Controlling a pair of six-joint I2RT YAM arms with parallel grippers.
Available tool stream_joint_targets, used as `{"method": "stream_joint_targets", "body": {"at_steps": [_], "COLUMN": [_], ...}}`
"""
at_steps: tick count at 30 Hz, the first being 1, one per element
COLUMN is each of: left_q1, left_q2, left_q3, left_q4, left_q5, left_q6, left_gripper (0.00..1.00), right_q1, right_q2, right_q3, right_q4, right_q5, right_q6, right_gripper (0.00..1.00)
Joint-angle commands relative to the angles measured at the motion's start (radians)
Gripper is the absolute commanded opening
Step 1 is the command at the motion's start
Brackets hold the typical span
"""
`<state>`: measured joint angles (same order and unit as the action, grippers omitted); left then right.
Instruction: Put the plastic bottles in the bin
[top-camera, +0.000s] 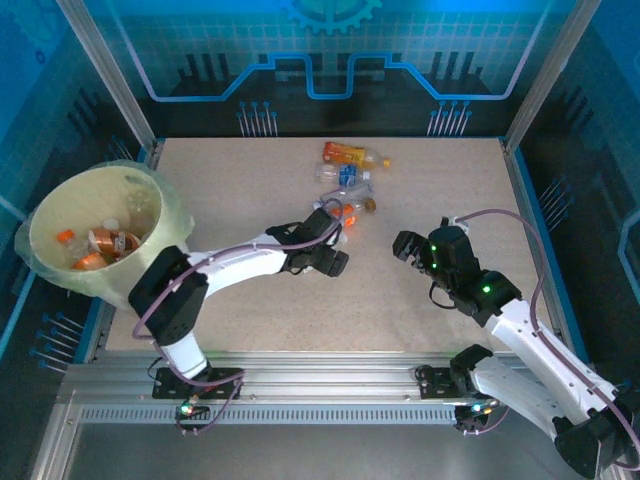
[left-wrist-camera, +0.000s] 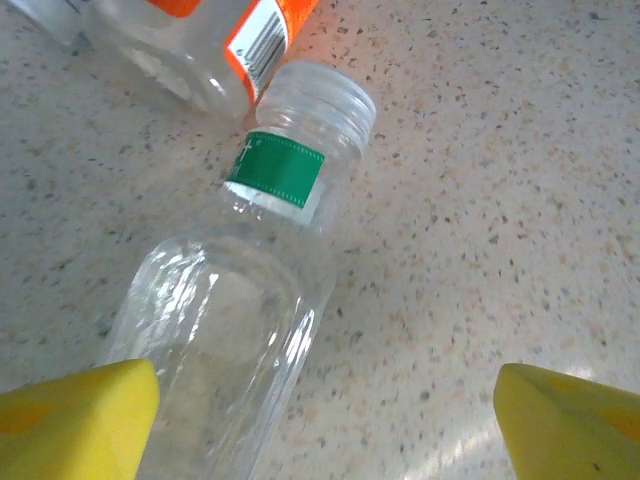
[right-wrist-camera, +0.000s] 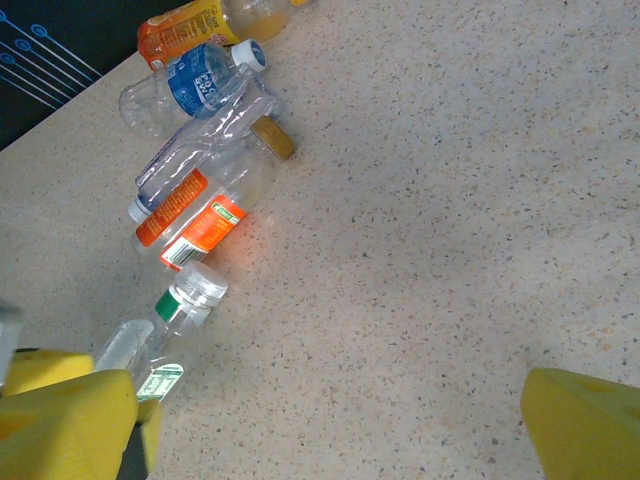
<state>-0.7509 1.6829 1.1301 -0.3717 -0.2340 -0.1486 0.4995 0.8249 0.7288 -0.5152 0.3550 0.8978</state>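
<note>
Left wrist view: arm outstretched, the left end effector (left-wrist-camera: 322, 420) gapes wide astride a clear bottle (left-wrist-camera: 250, 300), gripping nothing.

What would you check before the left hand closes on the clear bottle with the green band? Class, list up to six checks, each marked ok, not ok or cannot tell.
1. left hand open: ok.
2. green-band bottle centred between the pads: not ok, it lies close to one yellow pad.
3. Pads low enough to grip: cannot tell.
4. orange-labelled bottle out of the grasp: ok, it lies up by the cap.
5. bin has room: ok.
6. right hand open, holding nothing: ok.
</note>
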Motion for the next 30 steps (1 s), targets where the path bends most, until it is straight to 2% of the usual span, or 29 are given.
{"method": "stream_joint_targets", "body": {"at_steps": [1, 5, 13, 24, 30], "left_q1": [-0.002, 0.005, 0.057, 0.082, 0.082], "left_q2": [-0.086, -0.1, 0.018, 0.222, 0.266], "left_q3": [-0.005, 0.009, 0.129, 0.226, 0.243], "left_q4": [-0.084, -0.124, -0.273, -0.298, -0.259], "left_q5": [-0.041, -0.093, -0.076, 0.01, 0.007], "left_q6": [0.004, 0.054, 0.087, 0.132, 0.144], "left_gripper": [0.95, 0.99, 0.99, 0.99, 0.93], "right_q1": [-0.016, -0.017, -0.017, -0.018, -0.018], "right_q2": [0.003, 0.003, 0.007, 0.002, -0.008], "right_q3": [0.004, 0.0, 0.01, 0.012, 0.005], "right_q4": [-0.005, -0.001, 0.005, -0.008, -0.013], "right_q5": [-0.007, -0.011, -0.021, -0.023, -0.017], "right_q6": [-0.004, -0.002, -0.007, -0.007, -0.002], "right_gripper": [1.0, 1.0, 1.0, 1.0, 1.0]}}
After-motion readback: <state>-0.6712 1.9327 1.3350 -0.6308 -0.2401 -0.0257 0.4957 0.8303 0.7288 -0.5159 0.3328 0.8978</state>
